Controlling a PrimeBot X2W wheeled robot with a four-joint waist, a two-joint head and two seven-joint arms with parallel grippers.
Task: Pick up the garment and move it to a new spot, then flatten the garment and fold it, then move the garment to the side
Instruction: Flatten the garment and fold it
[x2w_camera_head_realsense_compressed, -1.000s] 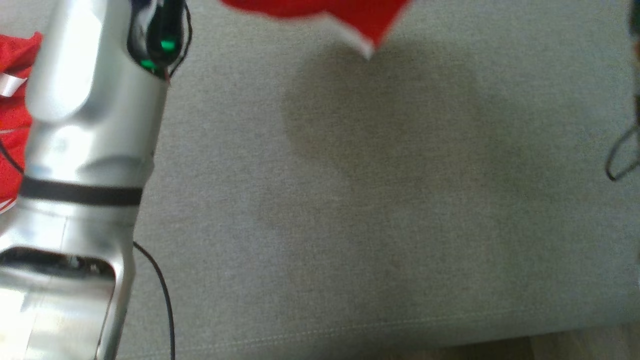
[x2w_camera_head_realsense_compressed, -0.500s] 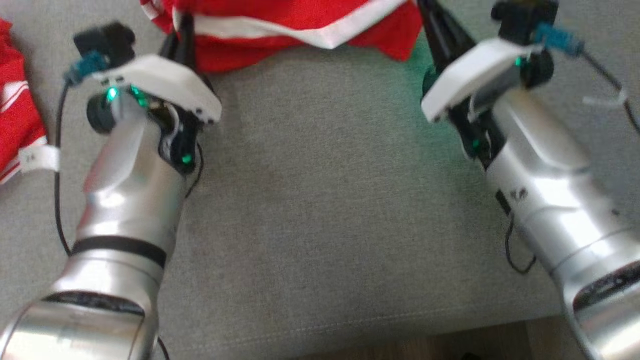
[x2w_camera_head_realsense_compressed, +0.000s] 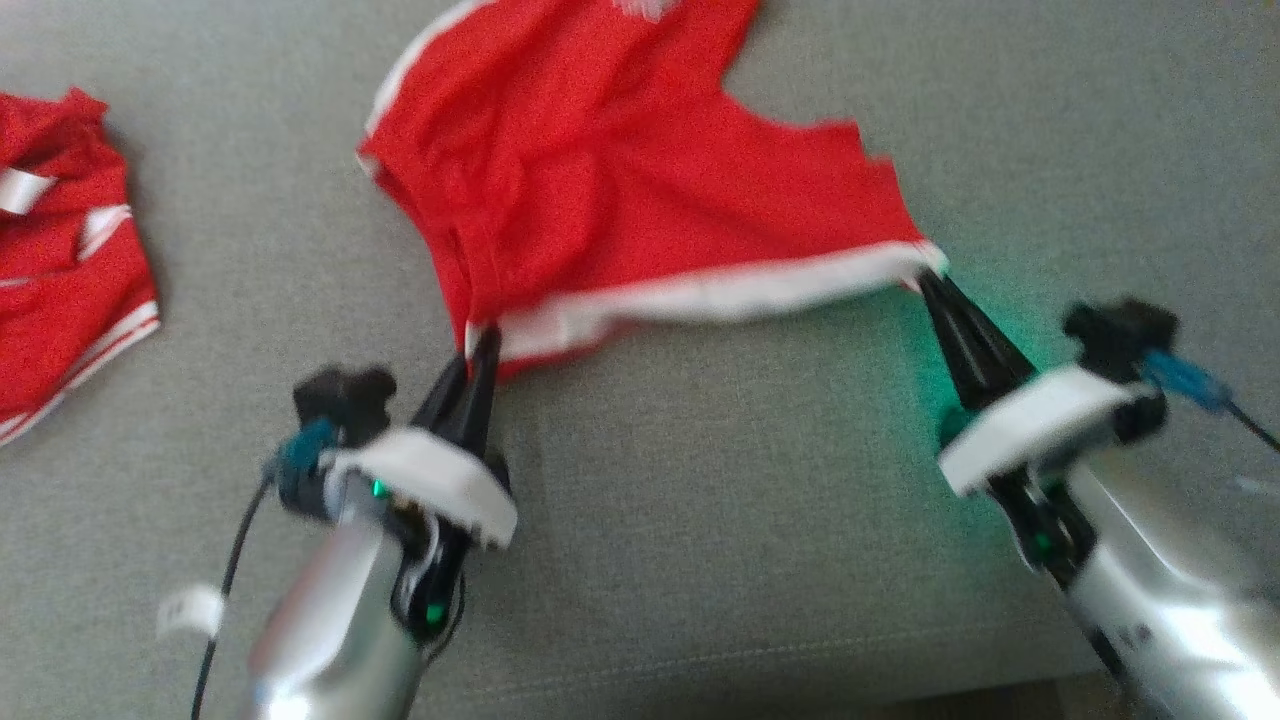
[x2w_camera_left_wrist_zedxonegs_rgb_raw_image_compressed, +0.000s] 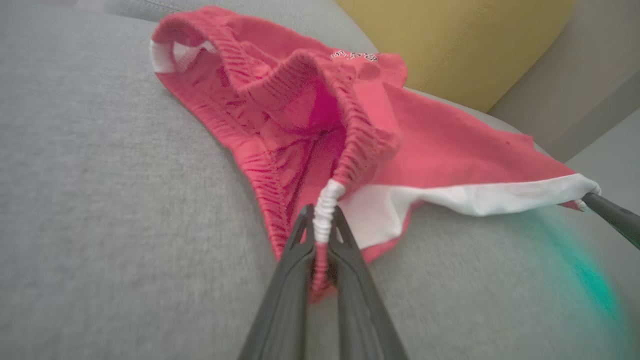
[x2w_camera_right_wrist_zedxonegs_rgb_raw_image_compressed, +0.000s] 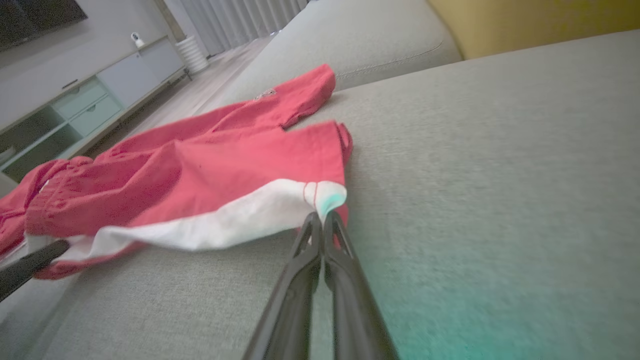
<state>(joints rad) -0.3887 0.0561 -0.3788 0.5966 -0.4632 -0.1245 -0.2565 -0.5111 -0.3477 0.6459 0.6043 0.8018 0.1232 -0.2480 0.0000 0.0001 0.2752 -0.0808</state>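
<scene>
The red garment lies on the grey sofa. The left tool pinches 1 end of its white edge, and the right tool pinches the other end.

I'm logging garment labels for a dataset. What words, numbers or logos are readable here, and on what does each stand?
Small white print on the red garment with white trim: lettering of some kind, too blurred to read.
White label on the second red garment: nothing legible.
White tag at the head view's lower left: blurred, unreadable.
No text can be quoted.
</scene>
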